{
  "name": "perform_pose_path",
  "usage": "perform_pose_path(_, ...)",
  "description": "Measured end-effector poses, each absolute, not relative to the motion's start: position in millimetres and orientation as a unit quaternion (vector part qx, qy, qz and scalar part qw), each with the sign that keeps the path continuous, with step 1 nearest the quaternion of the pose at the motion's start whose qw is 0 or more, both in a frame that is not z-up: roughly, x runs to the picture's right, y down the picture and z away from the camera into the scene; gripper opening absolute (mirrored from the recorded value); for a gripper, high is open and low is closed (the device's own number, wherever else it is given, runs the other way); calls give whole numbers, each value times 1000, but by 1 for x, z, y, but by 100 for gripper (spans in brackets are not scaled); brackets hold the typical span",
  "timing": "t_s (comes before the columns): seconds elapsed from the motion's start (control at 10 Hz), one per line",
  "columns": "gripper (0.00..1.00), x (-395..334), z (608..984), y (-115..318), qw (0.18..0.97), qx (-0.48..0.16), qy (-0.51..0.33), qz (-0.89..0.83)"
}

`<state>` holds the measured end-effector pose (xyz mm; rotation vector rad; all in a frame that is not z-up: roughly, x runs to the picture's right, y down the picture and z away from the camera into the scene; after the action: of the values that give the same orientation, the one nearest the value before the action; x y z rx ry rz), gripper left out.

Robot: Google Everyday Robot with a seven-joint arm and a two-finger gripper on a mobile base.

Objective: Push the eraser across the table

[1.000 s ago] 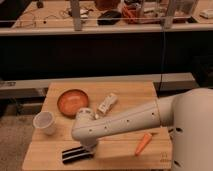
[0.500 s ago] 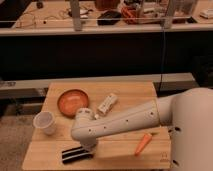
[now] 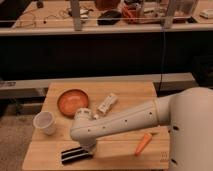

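Nearest to me, the black eraser (image 3: 76, 154) lies flat close to the front edge of the wooden table (image 3: 125, 152), toward its left corner. My gripper (image 3: 88, 146) is down at the eraser's right end, tucked under the white arm (image 3: 125, 122); the arm hides the fingers, which are shut, so I cannot tell whether they hold anything thin. To the right, also near the front edge, an orange carrot (image 3: 143, 143) lies tilted, with bare wood between it and the eraser. I can read no writing on any item. At the left edge stands a white cup (image 3: 44, 122). Further back sit an orange bowl (image 3: 73, 102) and, beside it, a small white bottle (image 3: 107, 104) on its side. Bare tabletop shows along the far right side. Beyond the table runs a cluttered shelf (image 3: 105, 27).
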<state>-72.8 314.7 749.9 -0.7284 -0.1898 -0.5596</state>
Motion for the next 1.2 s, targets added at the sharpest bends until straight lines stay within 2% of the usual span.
perform_pose_path(1.2, 1, -75, 748, 315, 892, -354, -91, -268)
